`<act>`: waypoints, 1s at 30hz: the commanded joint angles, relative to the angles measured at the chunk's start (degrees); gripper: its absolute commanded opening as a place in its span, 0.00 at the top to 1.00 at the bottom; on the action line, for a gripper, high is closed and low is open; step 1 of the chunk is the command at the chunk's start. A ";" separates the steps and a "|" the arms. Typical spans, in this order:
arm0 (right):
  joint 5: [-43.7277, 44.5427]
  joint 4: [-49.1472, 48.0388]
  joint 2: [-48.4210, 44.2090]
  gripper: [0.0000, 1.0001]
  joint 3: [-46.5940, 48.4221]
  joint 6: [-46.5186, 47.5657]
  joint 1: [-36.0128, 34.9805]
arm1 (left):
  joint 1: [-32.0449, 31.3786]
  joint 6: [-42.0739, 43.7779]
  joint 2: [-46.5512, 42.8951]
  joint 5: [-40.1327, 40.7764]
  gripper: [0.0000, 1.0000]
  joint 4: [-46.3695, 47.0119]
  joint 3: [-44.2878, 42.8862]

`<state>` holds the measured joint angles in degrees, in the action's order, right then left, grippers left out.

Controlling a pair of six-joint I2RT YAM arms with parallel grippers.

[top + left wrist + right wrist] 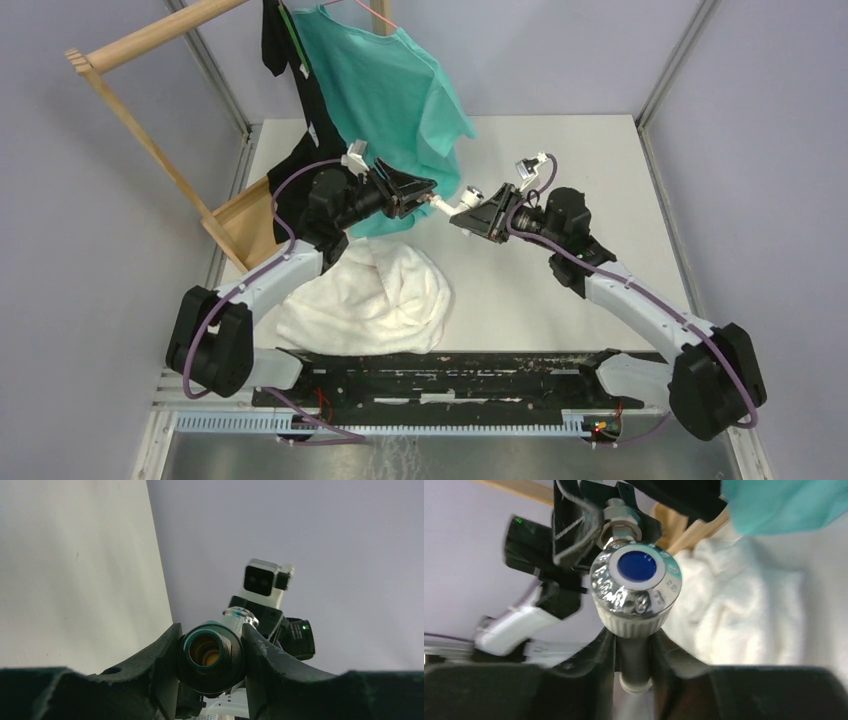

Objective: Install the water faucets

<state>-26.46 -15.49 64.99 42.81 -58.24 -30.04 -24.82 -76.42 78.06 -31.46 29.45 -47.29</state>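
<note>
"Right wrist view first," says Ivo. "The right gripper (634,647) is clenched on the stem of the finger-sized white plastic spout with a shiny cap and a blue dot (636,587). The stem stands between the 2 fingers. The cap is just beyond the fingertips and faces the camera."

"And the other part?" asks Lena.

"The small round silver metal threaded fitting (621,521) is right behind the cap, grasped by the left gripper (210,639). In the left wrist view the 2 fingers press on its round sides, and its hollow end looks at the camera."

"Are the 2 parts joined?"

"They touch or nearly touch; I cannot tell if the thread is engaged. In the top external view both hang in the air above the pale table (600,180), between the 2 grippers and beyond the white towel (370,295)."

"How will they handle?"

"I judge both to be light and stiff. The shiny cap looks smooth, so it can slip, and the plastic stem is the better place to hold. The fitting is hard metal and is best taken on its sides, so that the threaded end is free. A plastic thread can be damaged if the 2 axes are not in 1 line, so the turning should be gentle."
</note>
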 commanded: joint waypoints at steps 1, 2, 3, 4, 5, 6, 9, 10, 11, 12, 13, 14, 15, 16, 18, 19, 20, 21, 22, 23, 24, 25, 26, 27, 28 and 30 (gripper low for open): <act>-10.44 -21.04 6.19 0.52 -3.89 -30.48 8.11 | -0.84 4.52 -4.14 -4.22 0.97 5.16 -0.59; -11.70 -20.27 6.57 0.36 -4.24 -30.79 9.14 | -0.78 4.27 -4.16 -4.30 0.97 5.05 -0.72; -12.33 -17.90 6.37 0.27 -4.52 -29.85 9.80 | -0.84 4.07 -4.22 -4.33 0.97 4.81 -0.83; -12.35 -14.24 5.23 0.21 -4.73 -26.89 10.29 | -0.84 3.94 -4.28 -4.19 0.97 4.49 -0.87; -11.93 -8.47 3.54 0.17 -4.53 -23.34 10.58 | -0.82 3.98 -4.43 -4.00 0.97 3.92 -0.95; -11.06 -2.58 1.33 0.14 -3.57 -18.76 10.66 | -0.84 4.04 -4.60 -3.78 0.97 3.27 -1.03; -4.02 22.05 -6.96 0.05 3.32 -0.42 10.62 | -0.79 4.95 -4.94 -3.39 0.97 0.83 -1.30; -0.47 28.71 -9.57 0.03 5.75 5.37 10.60 | -0.84 5.23 -5.01 -3.27 0.97 0.18 -1.39; 2.51 33.46 -11.89 0.00 7.99 10.76 10.55 | -0.82 5.30 -5.02 -3.11 0.97 -0.24 -1.47; 3.80 36.38 -14.03 0.00 9.42 16.19 10.48 | -0.84 5.27 -4.96 -3.10 0.97 -0.50 -1.55; 4.06 38.25 -15.83 0.00 10.92 21.57 10.17 | -0.83 5.17 -4.86 -3.08 0.97 -0.61 -1.60; 4.67 40.70 -17.46 0.00 12.61 27.94 9.15 | -0.79 5.03 -4.62 -3.14 0.97 -0.81 -1.92; 7.29 43.63 -18.82 0.00 14.46 33.74 7.07 | -0.82 5.08 -4.51 -3.23 0.97 -0.94 -2.19; 12.01 45.63 -20.14 0.00 16.13 38.73 3.16 | -0.82 5.14 -4.38 -3.21 0.97 -1.16 -2.41; 18.80 47.42 -21.15 0.00 17.87 46.69 -3.64 | -0.78 5.43 -4.20 -3.09 0.97 -1.81 -2.90; 22.35 48.01 -20.65 0.00 18.78 49.62 -6.93 | -0.84 5.60 -4.04 -3.17 0.97 -2.16 -3.22; 26.23 48.60 -19.47 0.00 20.01 52.04 -10.27 | -0.84 5.75 -3.86 -3.17 0.97 -2.58 -3.50; 30.31 49.10 -18.08 0.00 20.88 53.66 -13.13 | -0.80 5.89 -3.73 -3.21 0.97 -2.84 -3.78; 33.66 49.32 -16.50 0.00 21.37 55.78 -16.37 | -0.77 5.93 -3.52 -3.29 0.97 -2.90 -3.92; 37.29 49.32 -14.88 0.00 21.96 57.94 -19.86 | -0.83 6.01 -3.34 -3.50 0.97 -3.09 -4.15; 40.96 49.07 -13.56 0.00 22.35 60.08 -23.13 | -0.84 6.09 -3.21 -3.66 0.97 -3.31 -4.36; 44.57 48.22 -12.46 0.00 22.47 62.50 -26.77 | -0.85 6.26 -3.11 -3.81 0.97 -3.56 -4.58; 48.11 47.09 -11.61 0.00 22.35 64.82 -29.67 | -0.82 6.33 -2.94 -3.86 0.97 -3.75 -4.79; 50.85 45.96 -10.64 0.00 22.21 67.32 -32.52 | -0.75 6.42 -2.85 -3.88 0.97 -3.97 -4.90; 52.73 44.77 -9.63 0.00 22.04 69.68 -34.88 | -0.86 6.38 -2.75 -3.88 0.97 -4.15 -4.91; 55.64 42.76 -7.19 0.00 20.93 73.96 -38.42 | -0.77 6.46 -2.43 -4.13 0.97 -4.39 -4.92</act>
<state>14.90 30.46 55.46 64.03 1.93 -61.95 -25.74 -71.94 75.90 -34.17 22.31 -48.58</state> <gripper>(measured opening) 0.998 0.508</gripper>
